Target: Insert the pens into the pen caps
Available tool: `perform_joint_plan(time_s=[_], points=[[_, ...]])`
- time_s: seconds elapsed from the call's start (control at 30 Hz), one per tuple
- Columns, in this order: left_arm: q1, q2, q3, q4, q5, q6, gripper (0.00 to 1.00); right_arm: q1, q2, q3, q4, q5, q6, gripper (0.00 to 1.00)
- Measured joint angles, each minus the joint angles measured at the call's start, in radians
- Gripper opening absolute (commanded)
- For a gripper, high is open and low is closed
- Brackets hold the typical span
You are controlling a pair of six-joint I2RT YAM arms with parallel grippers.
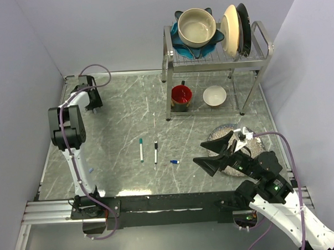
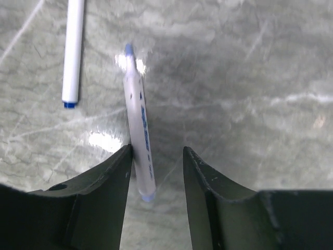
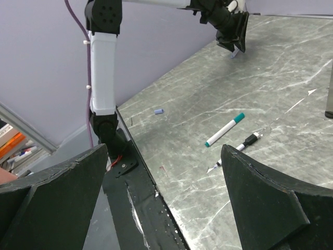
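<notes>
Pen (image 2: pixel 138 120) at the tabletop's (image 2: pixel 250 78) far-left corner looks light, stiff and slick, apt to roll, so pinch it mid-barrel; its long axis runs along the slot of your left gripper (image 2: pixel 157 150), blue tip pointing away, jaws half-closed, one finger touching, nothing clamped yet

Place: robot lab cell, I'd say.
Frame edges: plain lilac walls (image 1: pixel 25 42) boxing in my marbled counter (image 1: pixel 122 110).
Bottom: aluminium rail (image 1: pixel 49 210) carrying both arm bases (image 1: pixel 87 205).
Upper right: dish rack (image 1: pixel 263 40), bowls (image 1: pixel 196 25).
</notes>
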Motion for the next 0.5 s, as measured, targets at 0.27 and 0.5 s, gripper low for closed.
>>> perform_joint_plan(time_s=[0.27,0.5], points=[[-0.014,0.064,0.101,-0.040,-0.114,-0.017,0.45,0.000,0.006,0.001,-0.002,0.008,0.000,0.98],[-0.014,0.103,0.163,-0.068,-0.173,-0.027,0.39,0.000,0.023,0.001,-0.002,0.008,0.000,0.98]])
